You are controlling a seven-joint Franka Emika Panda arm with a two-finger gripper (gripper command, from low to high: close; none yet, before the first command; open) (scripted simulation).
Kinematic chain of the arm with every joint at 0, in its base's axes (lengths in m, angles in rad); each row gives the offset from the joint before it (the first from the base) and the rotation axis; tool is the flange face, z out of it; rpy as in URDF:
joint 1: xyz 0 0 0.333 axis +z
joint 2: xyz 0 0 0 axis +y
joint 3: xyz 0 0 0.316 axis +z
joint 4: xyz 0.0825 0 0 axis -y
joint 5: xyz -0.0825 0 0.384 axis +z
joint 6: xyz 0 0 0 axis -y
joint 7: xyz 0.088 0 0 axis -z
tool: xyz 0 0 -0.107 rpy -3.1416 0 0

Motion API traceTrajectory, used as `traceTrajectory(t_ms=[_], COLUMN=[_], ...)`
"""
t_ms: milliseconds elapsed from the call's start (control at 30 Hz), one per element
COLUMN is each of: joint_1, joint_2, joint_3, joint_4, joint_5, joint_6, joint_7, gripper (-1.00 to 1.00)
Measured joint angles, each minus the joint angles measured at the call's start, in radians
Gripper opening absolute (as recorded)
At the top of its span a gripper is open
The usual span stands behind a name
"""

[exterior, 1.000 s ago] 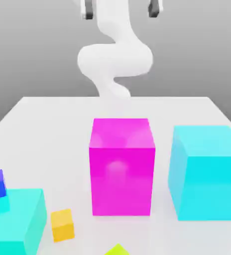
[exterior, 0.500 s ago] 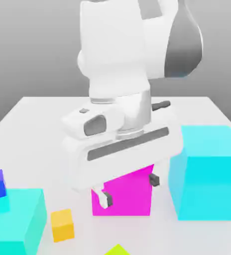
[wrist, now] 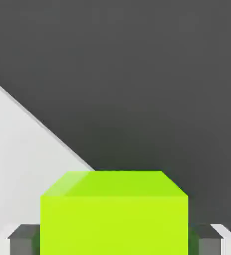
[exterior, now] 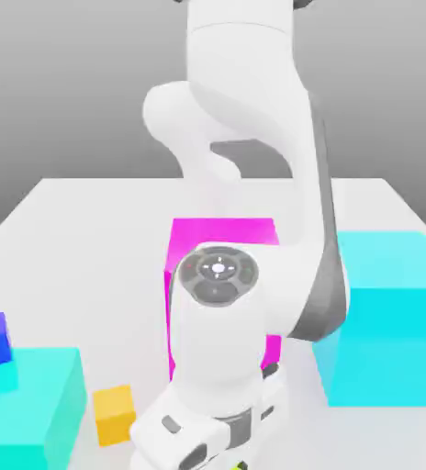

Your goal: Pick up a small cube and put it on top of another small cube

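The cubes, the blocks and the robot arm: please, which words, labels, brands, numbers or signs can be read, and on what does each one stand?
No readable text.
Robot arm: small marks on its round dark panel, too small to read.

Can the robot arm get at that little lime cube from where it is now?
Yes, it seems so: the gripper already has the lime cube between its fingers, with nothing visible in between.

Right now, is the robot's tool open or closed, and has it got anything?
Tool: closed on the small lime yellow-green cube, one finger against each side.
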Motion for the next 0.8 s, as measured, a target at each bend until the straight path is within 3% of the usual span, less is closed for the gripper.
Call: traceTrajectory(t_ms=[100,267,700,800], joint_1=[0.0,0.014,-0.187,-0.209], joint_2=[0.0,-0.151,-0.495,-0.484], joint_3=[0.0,-0.027,-0.12,-0.122], joint_4=[0.0,-0.023,-0.272,-0.329], joint_5=[0.0,-0.044,-0.168,-0.162], joint_6=[0.0,-0.119,-0.174,-0.137], joint_7=[0.0,-0.001,-0.652,-0.678], gripper=[-1.0,-1.0,-1.0,-1.0])
